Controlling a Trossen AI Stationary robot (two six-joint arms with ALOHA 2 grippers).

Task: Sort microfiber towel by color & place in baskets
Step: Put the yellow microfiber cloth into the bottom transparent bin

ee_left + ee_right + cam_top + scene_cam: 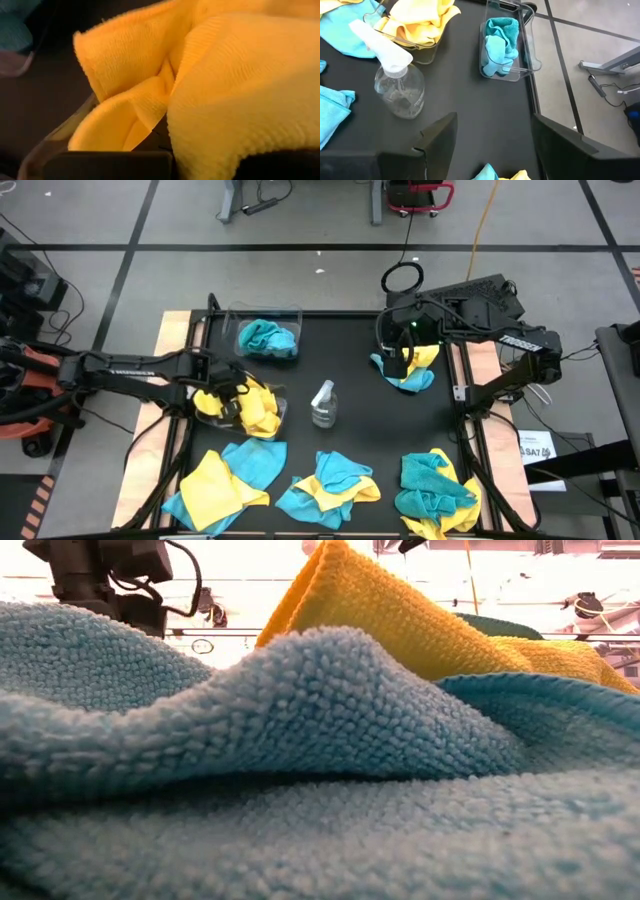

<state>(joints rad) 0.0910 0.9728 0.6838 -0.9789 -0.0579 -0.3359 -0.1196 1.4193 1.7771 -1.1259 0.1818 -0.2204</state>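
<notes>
On the black counter (340,360), the left gripper (228,395) is down in the clear plastic rectangular basket on the left side (280,412), buried among bright yellow fuzzy microfiber towels (258,405) that fill and spill over it; the left wrist view shows only yellow folds (225,100) pressed close around it and a bit of the clear basket rim (55,137), so whether its fingers are apart or clamped on cloth cannot be told. A second clear plastic rectangular basket (292,313) sits toward the far edge of the counter, just beyond the first, and holds a crumpled teal-blue microfiber towel (268,338); the right wrist view shows the same towel (500,42) lying inside it. A small clear spray bottle with a white trigger head (323,404) stands near the middle of the counter, just beside the yellow-filled basket. The right gripper (402,350) hovers over a small pile of one yellow and one teal-blue towel (408,370) on the far right side, its fingers (437,137) spread apart with nothing between them. Along the near edge lie three more mixed piles of yellow and teal-blue towels: one at the left (228,478), one in the middle (328,485), and one at the right (437,492). The low view is filled by teal-blue cloth (300,790) with a yellow fold (380,610) behind it.
</notes>
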